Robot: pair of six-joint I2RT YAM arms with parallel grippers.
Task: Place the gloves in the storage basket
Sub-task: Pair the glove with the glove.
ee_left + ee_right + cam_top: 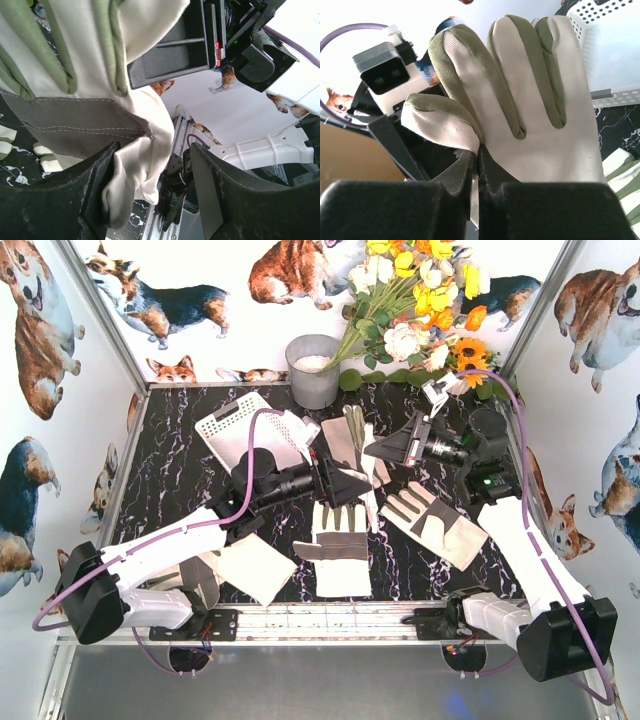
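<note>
My right gripper (376, 448) (479, 155) is shut on a cream-white glove (347, 440) (535, 125) and holds it above the table's middle, fingers up. My left gripper (338, 483) (155, 150) is open right beside it. The glove's cuff (135, 165) hangs between the jaws against the left finger (100, 175). The white slotted storage basket (232, 426) (615, 50) lies at the back left, just left of the held glove. Four more gloves lie on the table: one in the middle front (340, 550), one at the middle back, one to the right (432, 523), one by the left arm (252, 566).
A grey metal bucket (313, 370) stands at the back behind the basket. A bunch of artificial flowers (420, 310) lies in the back right corner. Corgi-print walls (60, 440) close in the black marble table (180, 480) on three sides.
</note>
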